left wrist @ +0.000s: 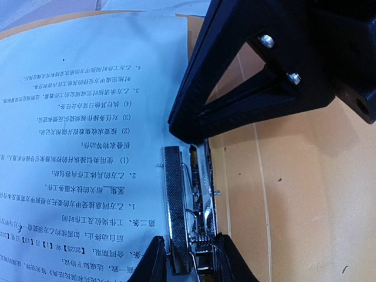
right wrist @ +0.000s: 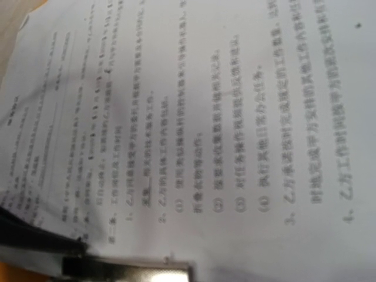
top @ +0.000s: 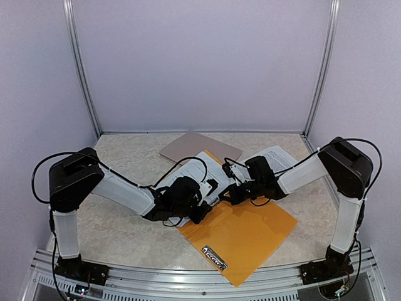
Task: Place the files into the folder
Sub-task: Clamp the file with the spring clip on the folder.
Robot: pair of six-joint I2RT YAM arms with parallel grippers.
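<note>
Now left hand [left wrist: 189, 247] pinches clip [left wrist: 176, 194] on folder [left wrist: 282, 176].

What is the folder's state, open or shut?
Open: the folder shows its orange inner face, with a printed sheet and metal clip on it.

Beige mottled table [top: 113, 232], pale walls on three sides, metal rail along near edge. Directly on it:
- orange folder [top: 250, 232], flat, centre-right, turned diagonal, near corner reaching over the rail
- grey-brown clipboard [top: 194, 145], flat, back centre, also skewed
- white printed files [top: 213, 168] between those two, overlapping folder's far part, reaching clipboard's near edge; can't tell how much sits on bare table
- one more sheet [top: 279, 155] back right, partly hidden, just beyond folder's far edge
</note>
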